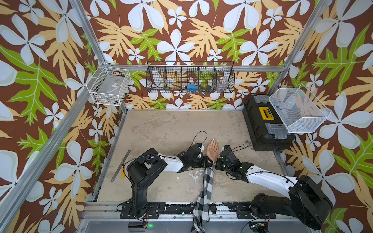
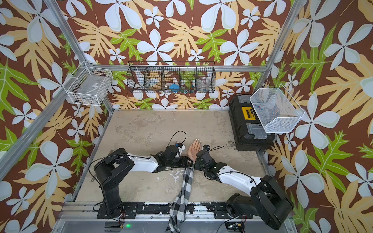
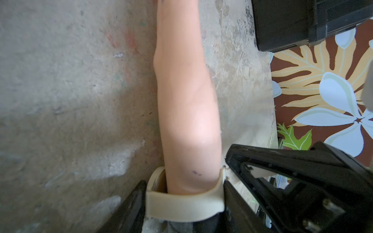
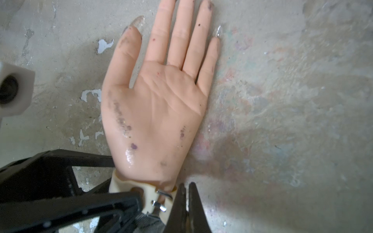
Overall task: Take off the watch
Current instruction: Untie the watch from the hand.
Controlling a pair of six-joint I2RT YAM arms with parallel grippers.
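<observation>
Well, my left gripper (image 3: 183, 199) grasps the watch (image 4: 148, 193) by its strap (image 3: 184, 206), which wraps the wrist (image 3: 191, 175) of the mannequin hand (image 4: 155, 105) lying palm-up. My right gripper (image 4: 186, 195) is clenched tight just beside the buckle (image 4: 161, 199); whether it pinches any strap, I cannot tell.

mannequin hand (image 4: 157, 105): smooth plastic, slight gloss | watch strap (image 3: 185, 203): matt, rubbery | buckle (image 4: 163, 194): shiny metal | table (image 4: 282, 100): rough, matt | sleeve (image 1: 205, 187): checked cloth

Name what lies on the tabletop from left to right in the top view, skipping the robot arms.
metal ruler → mannequin hand → black toolbox
</observation>
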